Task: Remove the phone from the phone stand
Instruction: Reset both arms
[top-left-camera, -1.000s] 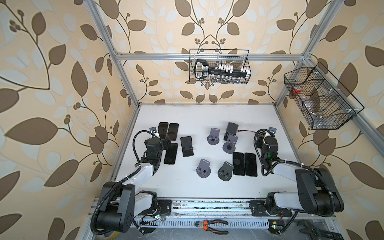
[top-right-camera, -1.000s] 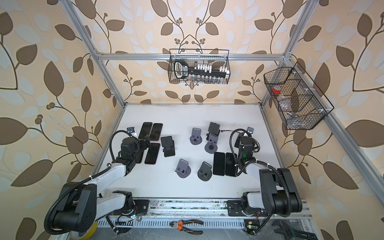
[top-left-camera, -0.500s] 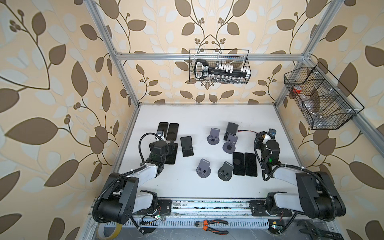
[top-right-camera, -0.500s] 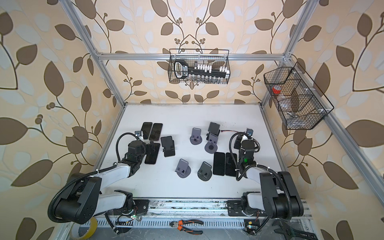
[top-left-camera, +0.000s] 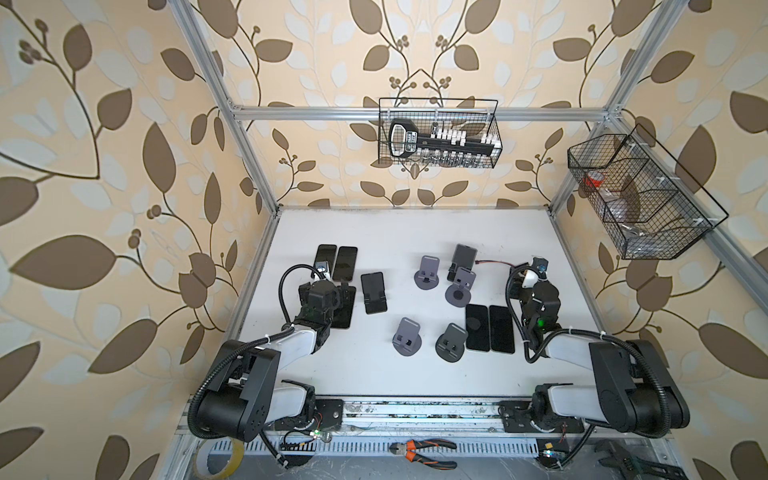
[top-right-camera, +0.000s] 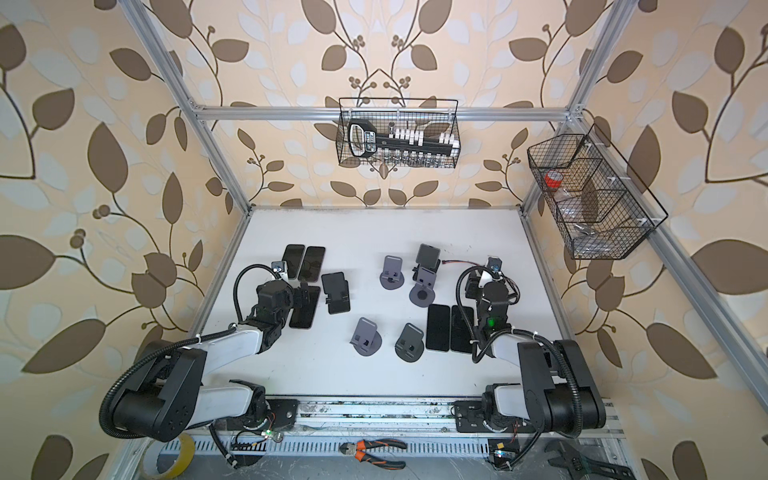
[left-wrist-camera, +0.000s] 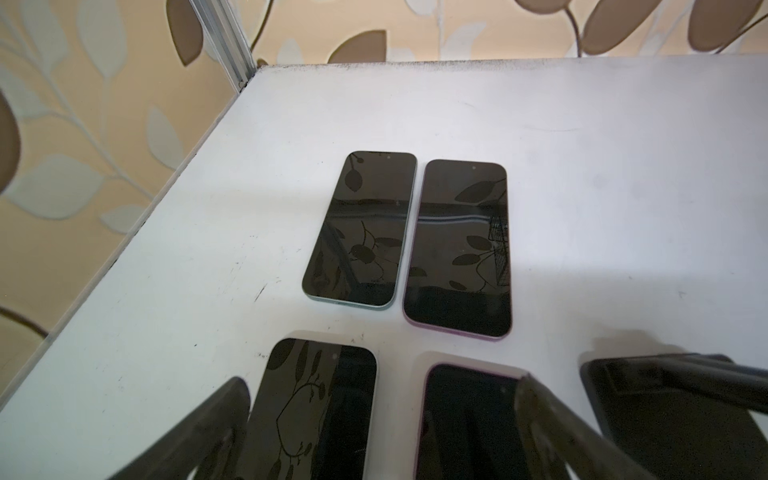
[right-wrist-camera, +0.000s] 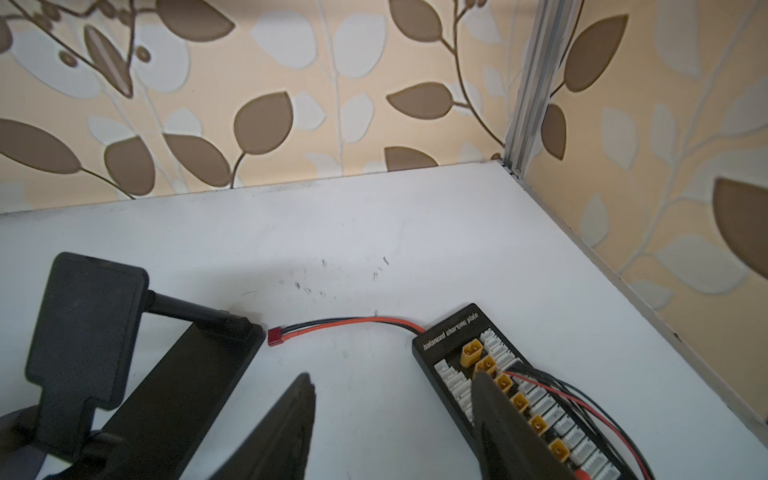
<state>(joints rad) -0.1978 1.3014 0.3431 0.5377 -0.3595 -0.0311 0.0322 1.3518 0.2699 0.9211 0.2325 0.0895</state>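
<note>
Glass-fronted and dark, seemingly propped on a black phone stand (top-left-camera: 377, 307) between the flat phones (top-left-camera: 345, 264) and the grey stands (top-left-camera: 406, 336): the phone (top-left-camera: 372, 284) to lift. Probably stiff, light, slick on both faces, and liable to crack if dropped. Best pinched across the long edges above the stand's lip, then drawn up and clear. With left gripper (left-wrist-camera: 380, 380) spread wide just beside it, over flat phones. With right gripper (right-wrist-camera: 390, 376) parted and empty, well apart, by a balanced charging plate (right-wrist-camera: 449, 340).

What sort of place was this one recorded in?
Likely a lab test cell dressed as a room: aluminium frame with leaf wallpaper, wire basket of tools, pliers by the arm rail.
</note>
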